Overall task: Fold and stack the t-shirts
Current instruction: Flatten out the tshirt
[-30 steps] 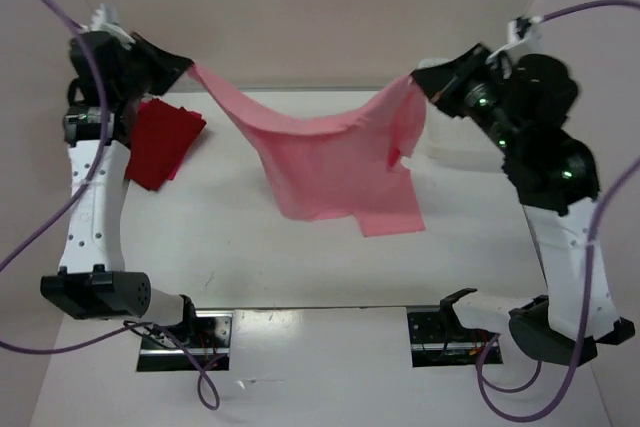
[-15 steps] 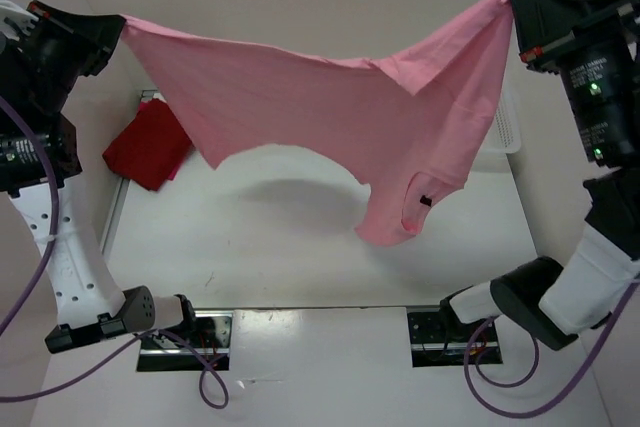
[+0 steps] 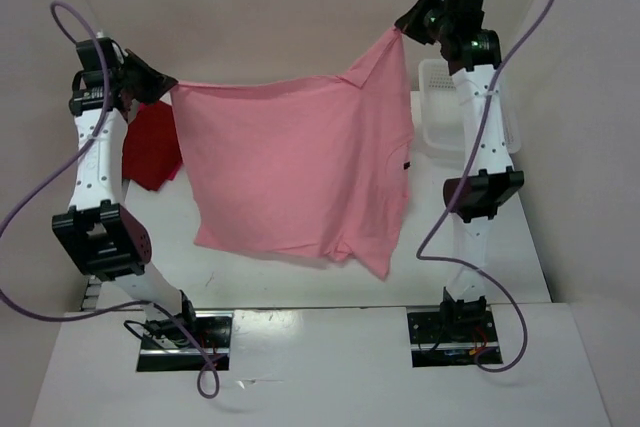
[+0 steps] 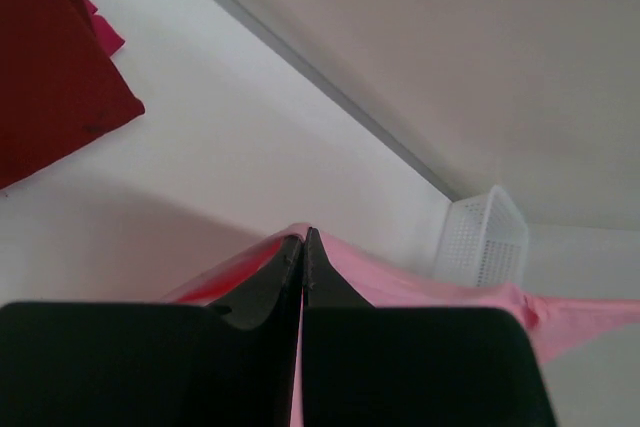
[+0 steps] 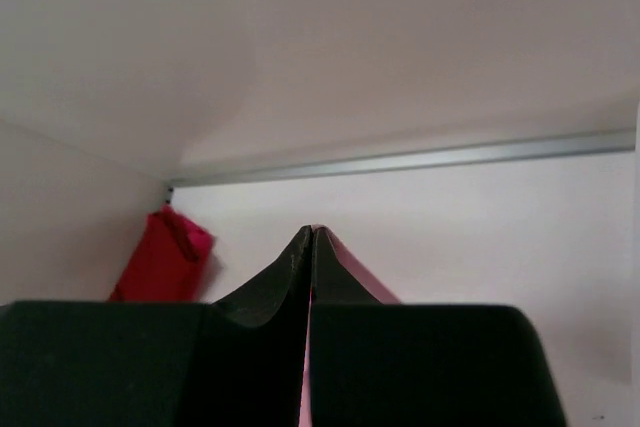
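Note:
A light pink t-shirt [image 3: 300,172] hangs spread like a sheet between my two grippers over the white table [image 3: 401,210]. My left gripper [image 3: 165,89] is shut on its upper left corner, and pink cloth [image 4: 400,282] shows beside the closed tips [image 4: 303,237]. Higher up, my right gripper [image 3: 400,29] is shut on the upper right corner; its closed tips [image 5: 311,232] have pink cloth [image 5: 360,282] beside them. A dark crimson shirt [image 3: 150,147] lies folded at the table's left, behind my left arm. A brighter magenta edge [image 4: 105,32] peeks out from under it.
A white mesh basket [image 3: 440,112] stands at the back right of the table, just behind my right arm. Beige walls close the table in at the back and on both sides. The two arm bases sit at the near edge.
Both arms have swung in and down from a high, wide stretch. The pink shirt, earlier pulled taut near the camera, now hangs flat and lower over the table.

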